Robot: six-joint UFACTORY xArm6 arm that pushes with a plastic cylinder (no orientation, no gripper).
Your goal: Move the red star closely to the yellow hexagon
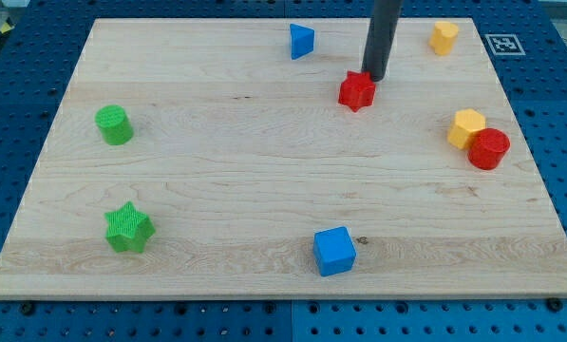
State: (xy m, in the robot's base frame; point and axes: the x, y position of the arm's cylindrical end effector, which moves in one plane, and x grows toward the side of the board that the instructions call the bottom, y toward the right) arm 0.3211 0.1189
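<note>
- The dark rod drops in from the view's top edge, almost upright, and my tip rests on the board; it is a bare rod end that grasps nothing.
- The red star sits just at 7 o'clock of my tip, touching it or very nearly so.
- The yellow hexagon lies well apart at about 4 o'clock of the star, pressed against a red cylinder on its 4 o'clock side.
- A second yellow block sits at 2 o'clock of my tip, and a blue triangle at 10 o'clock.
- The pale wooden board rests on a blue perforated table, with a green cylinder, green star and blue cube spread across its left and bottom parts.
</note>
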